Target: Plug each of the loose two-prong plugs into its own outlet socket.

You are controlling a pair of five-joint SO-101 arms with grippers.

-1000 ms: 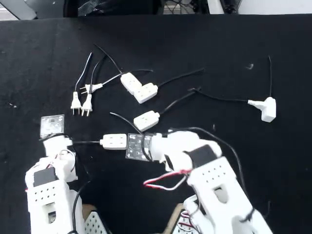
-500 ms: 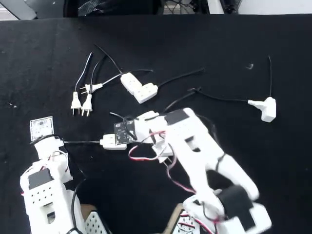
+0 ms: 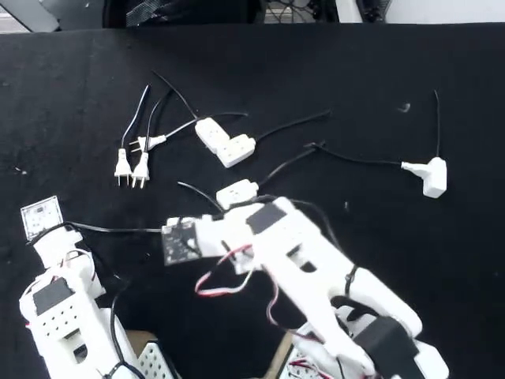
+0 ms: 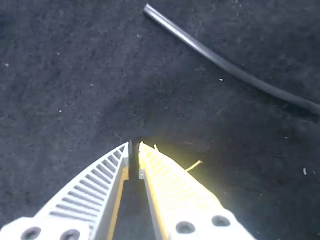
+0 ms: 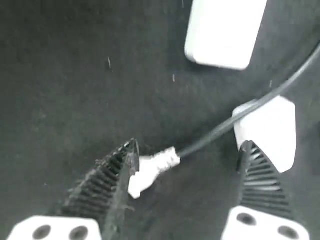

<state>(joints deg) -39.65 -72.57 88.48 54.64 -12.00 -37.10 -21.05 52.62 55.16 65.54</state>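
Currently, a white plug (image 5: pixel 150 169) on its cord lies on the black surface (image 5: pixel 60 75) between the spread jaws of the right gripper (image 5: pixel 189 146), just beside a white socket block (image 5: pixel 267 130). Other loose plugs (image 3: pixel 142 170) lie well apart, toward the far left. The left gripper (image 4: pixel 134 147) has its jaws pressed together on nothing, short of a thin black cord (image 3: pixel 118 230).

Black table (image 3: pixel 394 47) — white plugs (image 3: pixel 121 166), sockets (image 3: pixel 237 148) (black cords (image 3: pixel 292 125)).

L gripper (image 4: pixel 134 146) pinched closed; L arm (image 3: pixel 59 308) tucked near-left. R gripper (image 5: pixel 189 146) spread wide; R arm (image 3: pixel 316 276) stretched fwd-left.
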